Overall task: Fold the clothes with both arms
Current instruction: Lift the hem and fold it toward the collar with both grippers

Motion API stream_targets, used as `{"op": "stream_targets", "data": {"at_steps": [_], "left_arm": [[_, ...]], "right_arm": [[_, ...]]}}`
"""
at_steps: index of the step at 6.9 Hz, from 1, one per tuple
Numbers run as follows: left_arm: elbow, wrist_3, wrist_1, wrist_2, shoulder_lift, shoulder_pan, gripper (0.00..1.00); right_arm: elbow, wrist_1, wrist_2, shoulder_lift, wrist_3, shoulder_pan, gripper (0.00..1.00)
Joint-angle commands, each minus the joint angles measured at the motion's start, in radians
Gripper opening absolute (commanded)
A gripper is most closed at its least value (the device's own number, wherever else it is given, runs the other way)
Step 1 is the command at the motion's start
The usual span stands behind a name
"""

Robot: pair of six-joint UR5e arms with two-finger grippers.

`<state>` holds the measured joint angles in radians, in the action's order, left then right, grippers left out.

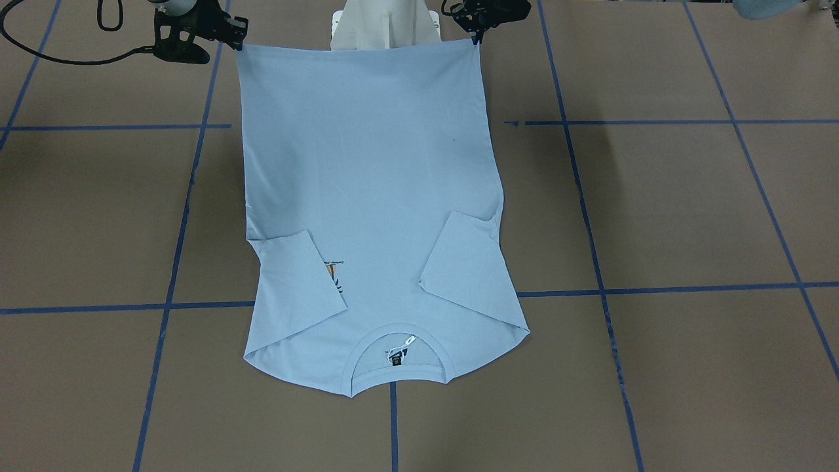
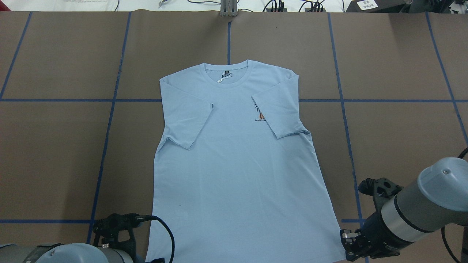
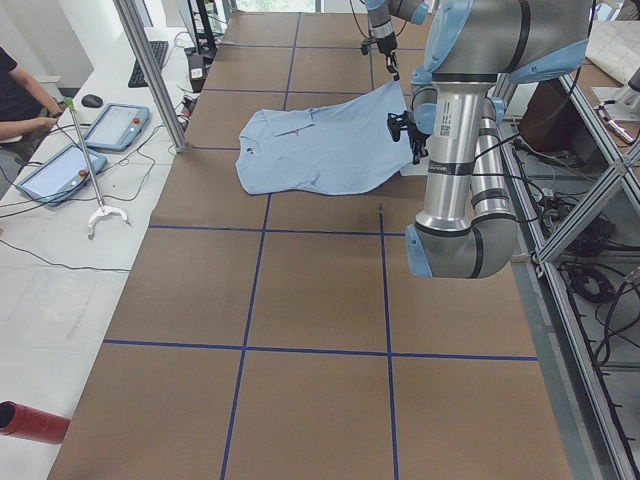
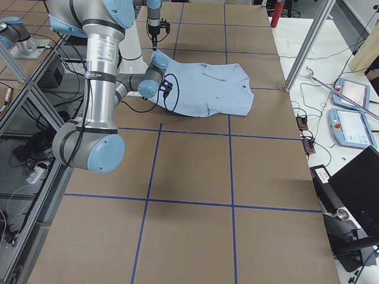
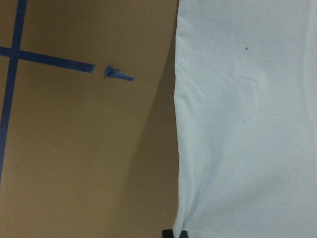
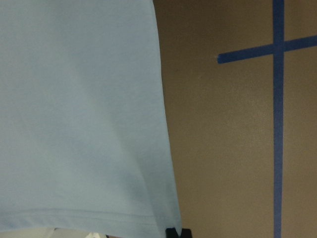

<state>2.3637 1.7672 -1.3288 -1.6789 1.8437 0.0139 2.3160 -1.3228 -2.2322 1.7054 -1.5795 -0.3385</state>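
T-shirt (image 1: 367, 196) lies chest-up in the middle of the brown table (image 1: 688, 210), with its collar (image 1: 398, 357) near the bottom of the front-facing frame and its hem along the top. Up there you can see both hem corners pinched. The right gripper (image 1: 237, 40) is at the upper left of that frame and the left gripper (image 1: 476, 36) at the upper right, each closed on the cloth, and the hem runs straight between them. The side views add what that one cannot: the hem end is lifted off the table while the collar end rests flat. In the overhead view the hem runs off the bottom edge, but you get the palm-tree print (image 2: 259, 113) clearly, beside the sleeve (image 2: 281, 109) folded inward right of centre (the other sleeve is folded in too). Each wrist camera shows a side edge of the shirt, with a black fingertip at the bottom of the frame
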Motion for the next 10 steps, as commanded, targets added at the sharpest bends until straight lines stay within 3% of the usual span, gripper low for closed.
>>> {"op": "stream_targets", "data": {"at_steps": [1, 4, 7, 10], "left_arm": [[-0.004, -0.023, -0.001, -0.012, 0.026, 0.069, 0.0], [-0.035, -0.181, -0.001, -0.039, 0.037, 0.265, 0.0], [-0.264, -0.32, -0.067, -0.05, 0.127, 0.453, 0.0], [-0.366, -0.446, -0.081, -0.068, 0.202, 0.605, 0.0]], "right_arm": [[-0.035, 0.005, 0.018, -0.058, 0.016, -0.095, 0.0], [-0.2, 0.008, 0.066, -0.269, 0.065, -0.265, 0.0], [-0.45, 0.008, 0.072, -0.47, 0.208, -0.439, 0.0], [-0.634, 0.008, 0.068, -0.604, 0.263, -0.528, 0.0]]}}
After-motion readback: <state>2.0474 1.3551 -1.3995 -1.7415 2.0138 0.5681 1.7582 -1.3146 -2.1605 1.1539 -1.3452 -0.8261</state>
